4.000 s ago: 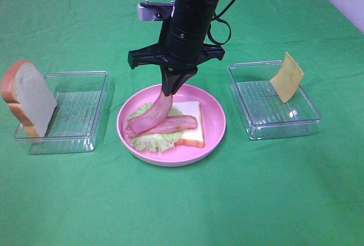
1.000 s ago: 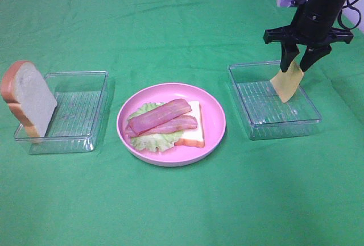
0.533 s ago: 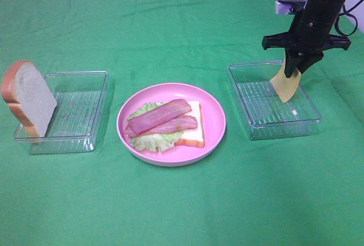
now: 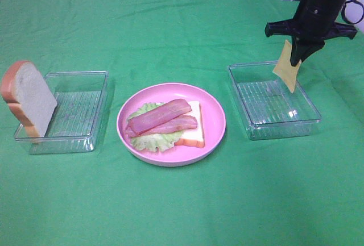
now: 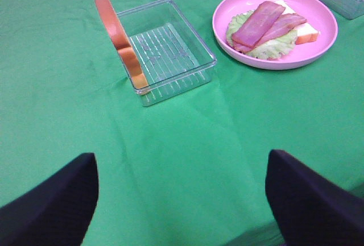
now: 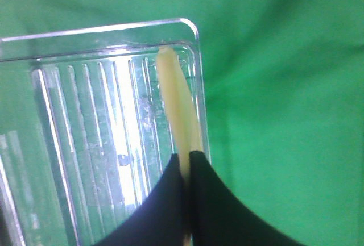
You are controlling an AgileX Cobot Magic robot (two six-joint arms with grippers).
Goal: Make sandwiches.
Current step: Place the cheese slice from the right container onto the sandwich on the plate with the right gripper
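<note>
- Risk, exterior high view: right tool (image 4: 296, 57) is clenched on the upper edge of the cheese square (image 4: 286, 67), which hangs tilted over the far side of the right tray (image 4: 284, 126). The pinch is thin and near one edge. The sheet could swing or slip out on the way to the pink plate (image 4: 170, 161), or its low corner could snag the tray wall.
- Same view: bottom slice (image 4: 192, 135), lettuce (image 4: 149, 142) and bacon strips (image 4: 162, 118) lie stacked on the plate. The bacon is humped, so the cheese may land askew or slide off. Second slice (image 4: 28, 98) leans at the outer end of the left tray (image 4: 62, 144); inside or outside its wall, cannot tell. Whether the cheese corner clears the right tray's wall, cannot tell.
- Left wrist view: left tool (image 5: 179, 200) hangs released over the counter (image 5: 187, 138), fingers wide apart with nothing between them, well apart from the second slice. That slice shows edge-on, crust only. The right tray is cut off at the frame corner and the cheese is out of frame.
- Right wrist view: fingers are pressed together on the cheese, seen edge-on as a pale strip over the tray corner. The fingers hide the depth of bite. Plate not in view.
</note>
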